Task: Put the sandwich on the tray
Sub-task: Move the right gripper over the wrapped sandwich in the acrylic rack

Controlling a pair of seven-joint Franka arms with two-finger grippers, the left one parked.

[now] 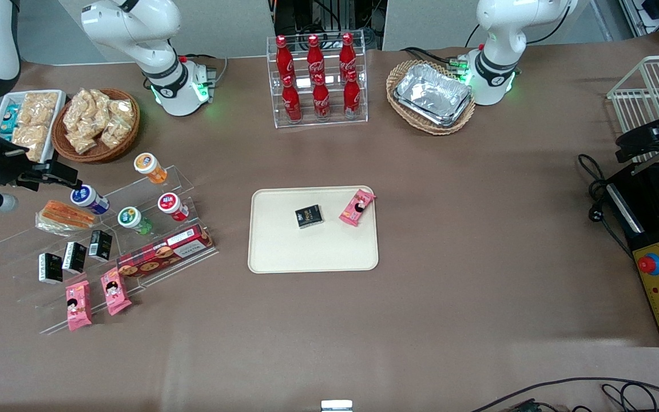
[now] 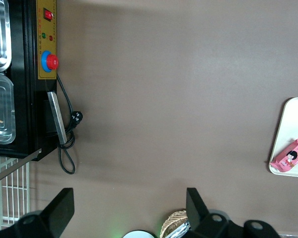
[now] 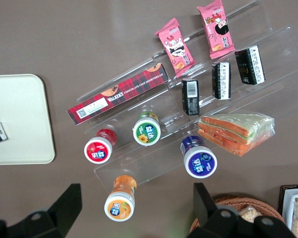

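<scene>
The sandwich, a wrapped wedge with an orange-red top and greenish layers, lies on a step of the clear acrylic rack toward the working arm's end of the table. It also shows in the right wrist view. The cream-beige tray lies mid-table and holds a small black box and a pink snack packet; its corner shows in the right wrist view. My right gripper hangs open and empty high above the rack, a little farther from the front camera than the sandwich. Its fingers are spread wide.
The rack also holds small capped bottles, black boxes, a red plaid biscuit box and pink packets. A wicker basket of crackers and a white dish stand close by. Cola bottles and foil trays stand farther back.
</scene>
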